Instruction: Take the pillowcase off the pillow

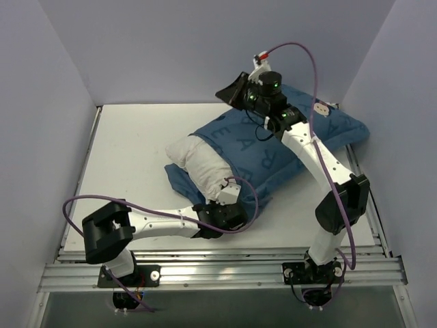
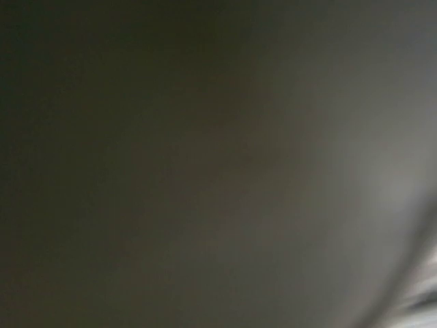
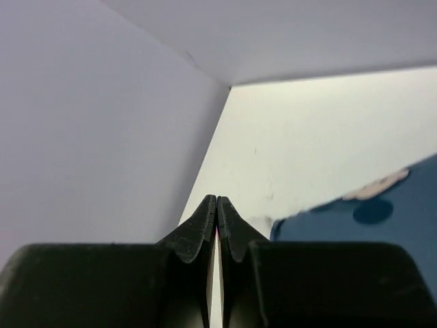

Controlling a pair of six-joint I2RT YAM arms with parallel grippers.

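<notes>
The blue printed pillowcase (image 1: 273,147) lies across the middle and right of the white table, still covering most of the pillow. The plump white pillow (image 1: 201,164) sticks out of its left, open end. My left gripper (image 1: 220,205) is pressed against the near end of the pillow where white meets blue; its fingers are hidden, and the left wrist view is only a dark blur. My right gripper (image 1: 224,93) is raised above the far edge of the pillowcase, shut and empty. In the right wrist view its fingertips (image 3: 216,199) meet, with a corner of the pillowcase (image 3: 382,219) below on the right.
Pale walls close in the table (image 1: 130,150) on the left, back and right. An aluminium rail (image 1: 218,273) runs along the near edge at the arm bases. Purple cables loop over both arms. A pale patch (image 3: 375,186) is printed on the pillowcase.
</notes>
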